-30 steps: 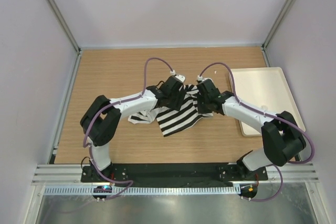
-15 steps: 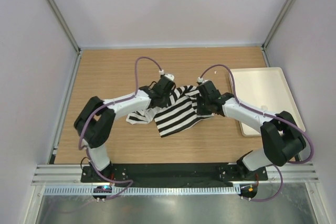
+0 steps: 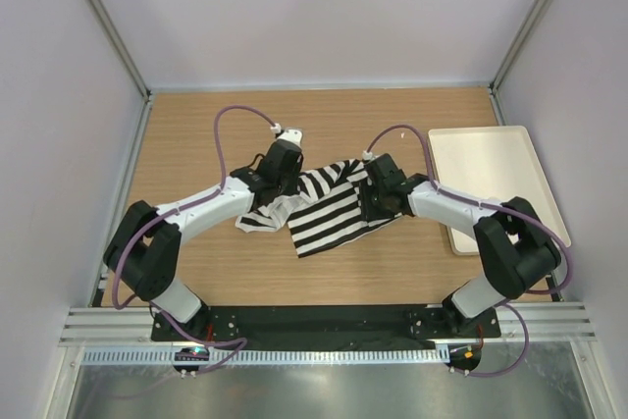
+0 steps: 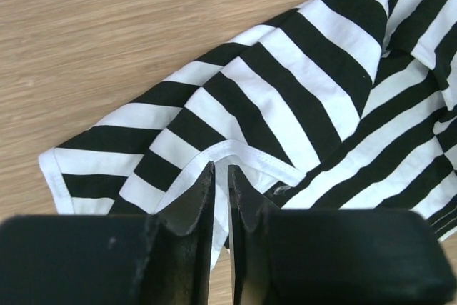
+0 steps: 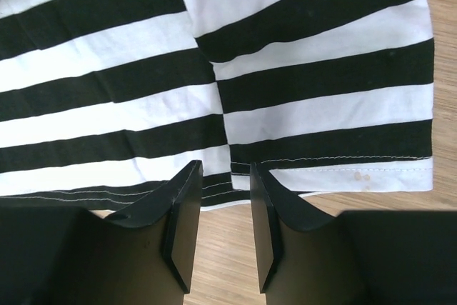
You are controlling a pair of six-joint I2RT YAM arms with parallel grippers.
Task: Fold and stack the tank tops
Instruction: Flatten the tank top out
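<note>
One black-and-white striped tank top (image 3: pixel 329 213) lies crumpled on the wooden table between the two arms. My left gripper (image 3: pixel 278 166) is at its upper left part. In the left wrist view the striped cloth (image 4: pixel 285 91) spreads ahead, and the left gripper (image 4: pixel 221 169) is nearly shut and empty above its white trim. My right gripper (image 3: pixel 378 188) is at the cloth's right edge. In the right wrist view the right gripper (image 5: pixel 225 169) stands open over the hem of the tank top (image 5: pixel 143 105), with bare wood showing between the jaws.
A plain white tray (image 3: pixel 496 179) lies at the right side of the table, close to the right arm. Grey walls and metal rails enclose the wooden table (image 3: pixel 196 134).
The left gripper has closed and moved left and slightly back. The right gripper has opened, letting go of the hem.
</note>
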